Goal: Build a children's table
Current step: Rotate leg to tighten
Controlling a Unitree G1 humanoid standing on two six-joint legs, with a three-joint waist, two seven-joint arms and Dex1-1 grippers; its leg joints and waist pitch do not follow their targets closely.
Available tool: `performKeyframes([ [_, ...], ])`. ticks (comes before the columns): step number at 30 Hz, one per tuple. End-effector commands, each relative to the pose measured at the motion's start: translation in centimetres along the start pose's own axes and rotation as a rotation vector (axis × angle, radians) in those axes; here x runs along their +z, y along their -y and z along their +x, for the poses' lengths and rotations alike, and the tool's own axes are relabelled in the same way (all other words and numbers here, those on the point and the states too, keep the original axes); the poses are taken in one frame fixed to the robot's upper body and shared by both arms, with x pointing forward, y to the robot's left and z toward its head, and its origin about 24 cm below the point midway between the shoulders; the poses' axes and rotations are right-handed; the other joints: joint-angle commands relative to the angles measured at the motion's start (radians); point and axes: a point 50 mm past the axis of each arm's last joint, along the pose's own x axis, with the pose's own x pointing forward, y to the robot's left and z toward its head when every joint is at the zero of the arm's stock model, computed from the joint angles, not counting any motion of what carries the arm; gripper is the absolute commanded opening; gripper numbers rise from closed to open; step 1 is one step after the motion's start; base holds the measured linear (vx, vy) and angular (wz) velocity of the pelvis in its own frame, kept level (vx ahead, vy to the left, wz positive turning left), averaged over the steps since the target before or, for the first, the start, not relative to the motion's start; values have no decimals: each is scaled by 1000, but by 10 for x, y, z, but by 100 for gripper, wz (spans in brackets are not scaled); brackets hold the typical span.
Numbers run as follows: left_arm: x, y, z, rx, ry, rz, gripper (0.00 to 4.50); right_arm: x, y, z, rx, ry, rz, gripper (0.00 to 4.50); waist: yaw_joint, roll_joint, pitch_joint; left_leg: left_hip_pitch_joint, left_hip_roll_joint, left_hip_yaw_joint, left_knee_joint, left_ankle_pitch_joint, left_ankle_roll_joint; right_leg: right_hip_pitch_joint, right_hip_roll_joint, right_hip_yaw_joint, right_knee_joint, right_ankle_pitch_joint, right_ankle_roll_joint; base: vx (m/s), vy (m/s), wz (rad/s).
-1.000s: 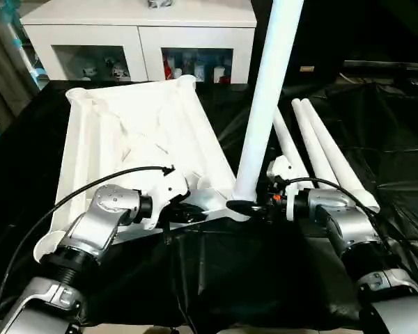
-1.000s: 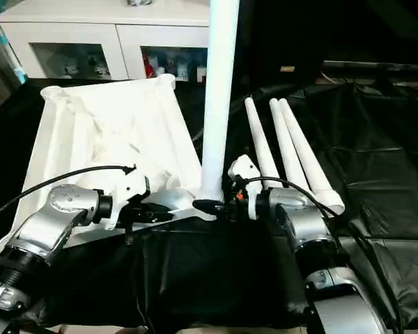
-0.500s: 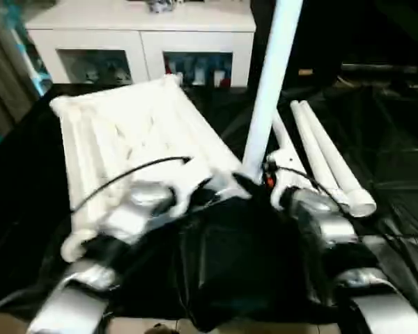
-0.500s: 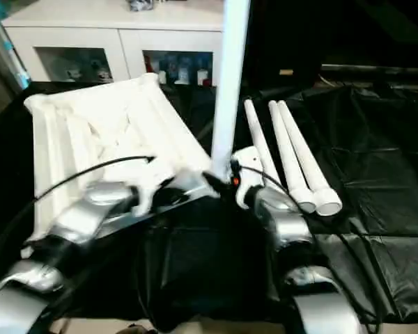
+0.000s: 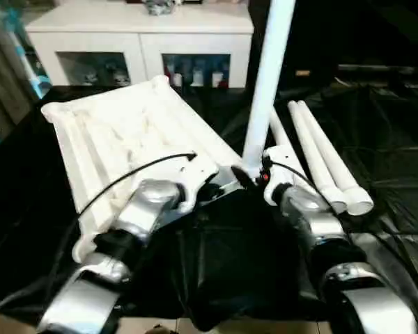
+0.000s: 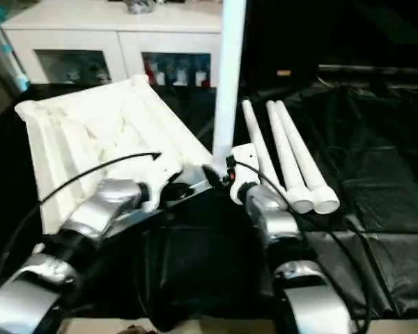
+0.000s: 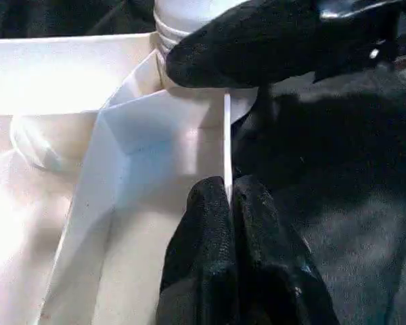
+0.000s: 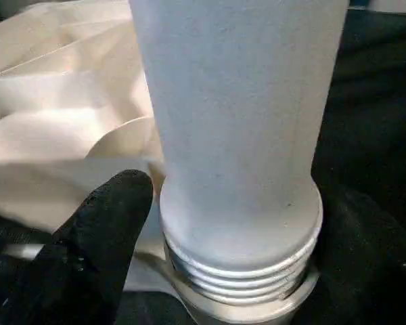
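Two head views look forward and down over both forearms at the tabletop [image 5: 125, 132]. The left wrist view sits close along its gripper [image 7: 229, 203] at the near rim; the right wrist view sits closer still, facing the upright leg [image 8: 237, 122]. All four share that corner.

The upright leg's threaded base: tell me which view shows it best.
The right wrist view: the upright leg's threaded base fills the picture, its rings seated in the tabletop's corner socket. The left wrist view catches just its rim behind a black finger. Both eye views show the shaft, but the base sits behind the right gripper.
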Motion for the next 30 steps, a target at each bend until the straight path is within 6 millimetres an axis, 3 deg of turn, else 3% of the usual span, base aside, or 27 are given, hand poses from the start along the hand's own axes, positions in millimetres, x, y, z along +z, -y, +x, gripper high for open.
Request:
performKeyframes([
  [1,9,13,-4,-172,67,91,0,-5,-7,-5,160,-48,-40,376,4,-9,-71,14,43,-27,-80,-279,35,45,-63,42,-82,-282,-207,0,0,0],
  [3,6,12,-9,-191,54,107,0,-4,-5,-9,188,-48,-53,376,4,-6,-73,15,45,-23,-77,-259,42,41,-61,43,-78,-254,-217,0,0,0],
  [4,1,8,-16,-206,40,111,0,0,-1,-16,252,-47,-72,376,9,-9,-77,16,46,-19,-71,-221,52,43,-57,42,-69,-188,-240,0,0,0],
  [8,-4,3,-31,-250,25,123,0,4,3,-30,379,-74,-111,376,16,-8,-79,12,46,-17,-67,-175,78,47,-56,40,-55,-106,-265,0,0,0],
  [11,-4,1,-37,-261,25,124,0,6,5,-35,421,-82,-116,376,16,-7,-78,14,46,-16,-67,-185,78,46,-57,41,-56,-115,-270,0,0,0],
  [17,-5,-2,-41,-267,22,127,0,6,4,-36,447,-78,-101,350,16,-9,-73,18,48,-16,-72,-227,44,41,-59,44,-65,-205,-256,0,0,0],
  [24,-6,-1,-41,-264,32,116,0,1,-2,-38,485,-83,-74,292,18,-6,-77,17,47,-17,-69,-197,49,45,-58,43,-59,-152,-260,0,0,0],
  [27,-6,-1,-38,-229,33,105,0,-7,-4,-38,457,-108,-65,282,19,-7,-77,16,46,-17,-68,-196,52,45,-58,42,-59,-151,-263,0,0,0],
  [30,-5,-4,-32,-168,33,88,0,-16,-3,-34,362,-141,-65,275,14,-7,-71,18,45,-18,-74,-235,30,42,-59,43,-67,-213,-250,0,0,0],
])
